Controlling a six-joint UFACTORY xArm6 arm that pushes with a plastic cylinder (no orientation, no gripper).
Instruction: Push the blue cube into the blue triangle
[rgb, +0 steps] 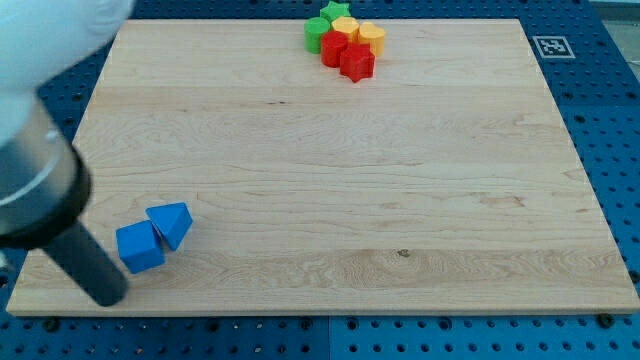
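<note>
Already my tip (108, 297), a jawless rod, sits just left of the blue plastic cube (139, 247), which touches the blue triangular block (171, 222).

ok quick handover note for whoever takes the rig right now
My tip rests on the board at the view's bottom left, just left of and below the blue cube, apparently not touching it.
The blue cube sits against the blue triangle, which lies up and to its right.
Done: the two blues look in contact.
Left: nothing obvious; confirm contact.
The green, yellow and red cluster at the view's top is uninvolved.
</note>
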